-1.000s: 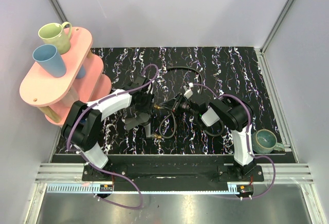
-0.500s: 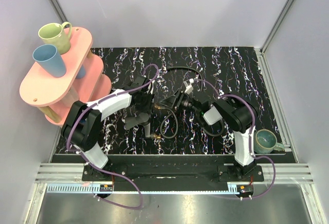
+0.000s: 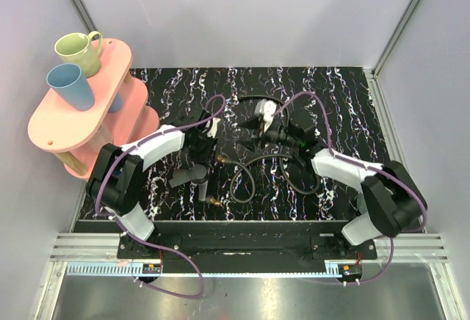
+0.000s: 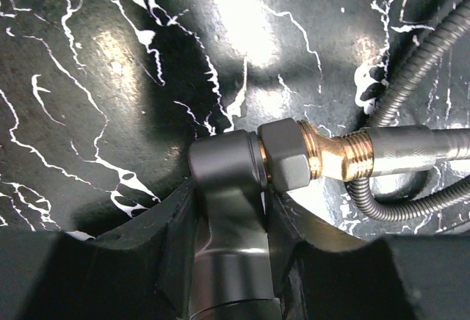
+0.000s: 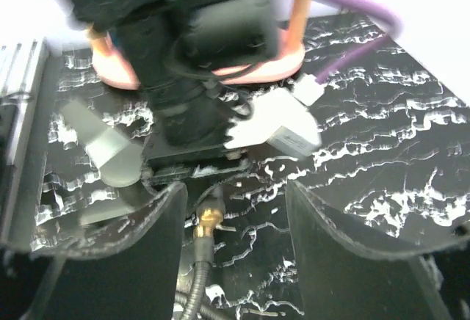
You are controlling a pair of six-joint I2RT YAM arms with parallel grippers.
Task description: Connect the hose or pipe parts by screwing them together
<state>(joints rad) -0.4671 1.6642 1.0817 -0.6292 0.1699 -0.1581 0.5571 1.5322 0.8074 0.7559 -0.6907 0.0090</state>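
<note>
Fingers (image 4: 147,261) of the left gripper (image 4: 231,201) clamp the grey forked fitting (image 4: 224,160) over the table (image 4: 88,78), its brass tip (image 4: 323,155) pointing right into the hose (image 4: 418,147) end. Only this wrist view shows bare thread at that joint; the right gripper (image 5: 233,199), jaws apart and empty, faces it from the right.

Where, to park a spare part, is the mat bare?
Bare mat lies along the far edge, widest far right beyond the right arm. Crowded: the middle, with left hand, right hand, hose, forked fitting. A teal cup sits near right.
</note>
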